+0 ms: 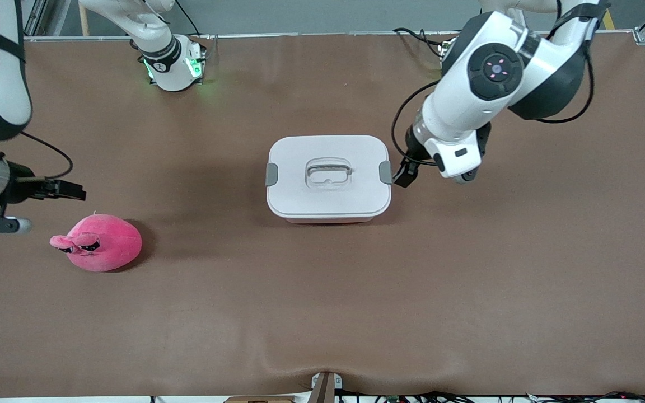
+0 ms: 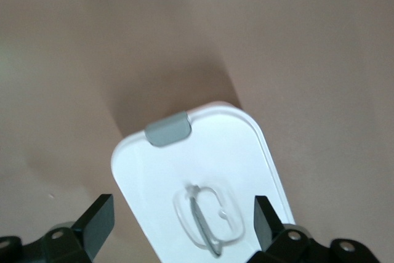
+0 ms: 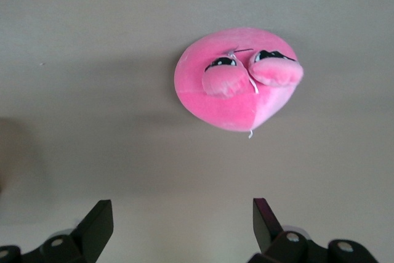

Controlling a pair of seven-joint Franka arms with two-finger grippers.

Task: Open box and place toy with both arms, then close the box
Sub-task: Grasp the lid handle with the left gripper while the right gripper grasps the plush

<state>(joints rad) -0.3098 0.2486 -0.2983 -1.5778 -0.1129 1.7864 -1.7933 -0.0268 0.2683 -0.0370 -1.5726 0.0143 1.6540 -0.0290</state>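
Observation:
The box (image 1: 328,178) stands at the table's middle with its white lid shut, a grey clip (image 1: 271,174) at each end and a clear handle (image 1: 328,172) recessed in the top. My left gripper (image 1: 405,172) hangs open beside the clip at the left arm's end. In the left wrist view the lid (image 2: 154,177) and one clip (image 2: 168,129) lie below the open left gripper (image 2: 183,220). The pink toy (image 1: 98,243) lies toward the right arm's end, nearer the front camera than the box. My right gripper (image 1: 73,191) hovers open beside it, holding nothing. The right wrist view shows the toy (image 3: 234,84) ahead of the right gripper (image 3: 181,223).
A brown cover (image 1: 468,291) spans the whole table. The right arm's base (image 1: 174,67) glows green at the back edge, with cables near the left arm's base. A small bracket (image 1: 325,386) sits at the front edge.

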